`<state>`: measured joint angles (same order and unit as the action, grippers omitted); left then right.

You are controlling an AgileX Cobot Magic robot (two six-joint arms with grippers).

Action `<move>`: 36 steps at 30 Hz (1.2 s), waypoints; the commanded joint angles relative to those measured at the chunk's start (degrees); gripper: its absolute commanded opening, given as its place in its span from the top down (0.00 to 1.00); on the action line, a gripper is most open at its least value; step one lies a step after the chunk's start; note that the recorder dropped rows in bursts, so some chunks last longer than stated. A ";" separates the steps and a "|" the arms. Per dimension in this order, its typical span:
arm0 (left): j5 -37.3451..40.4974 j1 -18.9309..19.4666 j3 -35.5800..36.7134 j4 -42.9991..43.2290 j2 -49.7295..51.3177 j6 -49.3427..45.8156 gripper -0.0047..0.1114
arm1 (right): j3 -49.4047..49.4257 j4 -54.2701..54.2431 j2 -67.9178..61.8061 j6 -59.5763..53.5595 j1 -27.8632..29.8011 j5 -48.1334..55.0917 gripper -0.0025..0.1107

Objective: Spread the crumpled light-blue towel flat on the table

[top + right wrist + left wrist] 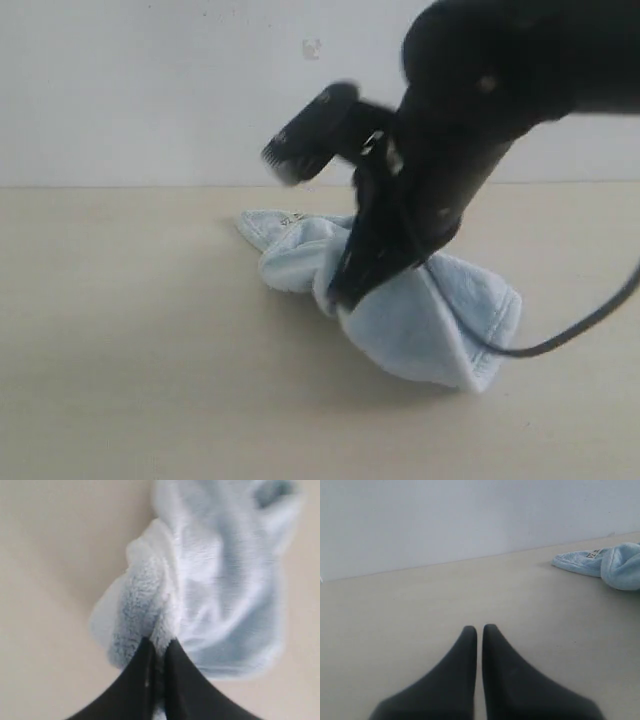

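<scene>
Still crumpled, the towel (pixel 425 320) lies on the table (pixel 120 350), one fold pinched between the right gripper's (pixel 159 644) tips. The blurred arm hides the towel's middle. The left gripper (pixel 479 629) is well apart from it, tips together and empty.

The towel (pixel 430 320) lies on the table (pixel 130 350), under the right hand (pixel 159 644).

fingers (pixel 136 682): mine, dark, drawn almost together, pinching a fluffy fold at the tips.
towel (pixel 225 595): pale blue, bunched, fanning out from my grip.
table (pixel 50 555): plain beige, showing on either side of the cloth.
</scene>
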<state>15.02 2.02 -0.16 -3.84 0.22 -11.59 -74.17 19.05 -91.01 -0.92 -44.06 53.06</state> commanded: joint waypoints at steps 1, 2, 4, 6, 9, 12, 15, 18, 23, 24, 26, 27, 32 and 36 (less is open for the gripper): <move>-0.42 0.16 0.16 0.05 -0.22 -0.03 0.92 | -0.25 22.14 8.00 16.81 0.23 8.56 0.97; -0.42 0.16 0.16 0.05 -0.22 -0.03 0.92 | -0.25 25.70 9.04 18.88 0.23 10.75 0.97; -0.42 0.16 0.16 0.05 -0.22 -0.03 0.92 | -0.25 28.75 10.02 19.53 0.59 14.55 0.97; -0.42 0.16 0.16 0.05 -0.22 -0.03 0.92 | 0.16 28.26 10.37 19.53 2.45 16.44 0.97; -0.42 0.16 0.16 0.05 -0.22 -0.03 0.92 | 3.00 28.14 10.27 19.42 8.62 13.31 0.97; -0.42 0.16 0.16 0.05 -0.22 -0.03 0.92 | 7.40 27.25 10.27 21.65 17.03 8.69 0.97; -0.42 0.16 0.16 0.05 -0.22 -0.03 0.92 | 12.71 25.88 10.27 26.21 25.03 4.36 0.97; -0.53 0.16 0.16 1.59 -0.22 -0.52 0.92 | 17.12 21.65 10.27 28.15 31.71 -3.84 0.97; -7.46 0.16 0.16 3.49 -0.22 -1.23 0.92 | 23.63 11.61 10.27 26.98 36.54 -18.10 0.96; -8.71 0.16 0.16 3.49 -0.22 -1.23 0.92 | 24.90 11.48 10.27 27.09 36.84 -19.28 0.96; -10.89 0.16 0.16 3.49 -0.22 -1.23 0.92 | 27.21 11.48 10.27 27.63 37.85 -22.54 0.96; -12.37 0.16 0.16 3.49 -0.22 -1.23 0.92 | 28.00 11.48 10.27 28.20 38.35 -23.81 0.96; -19.91 0.16 0.16 -3.21 -0.22 7.79 0.92 | 30.20 11.01 10.27 31.06 40.99 -28.68 0.83; -24.64 0.16 0.16 -7.92 -0.22 20.28 0.92 | 30.20 11.01 10.27 32.46 41.24 -30.11 0.57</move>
<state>-5.15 2.02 -0.16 -8.71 0.22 0.83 -44.29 30.01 -80.92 30.55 -3.34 24.53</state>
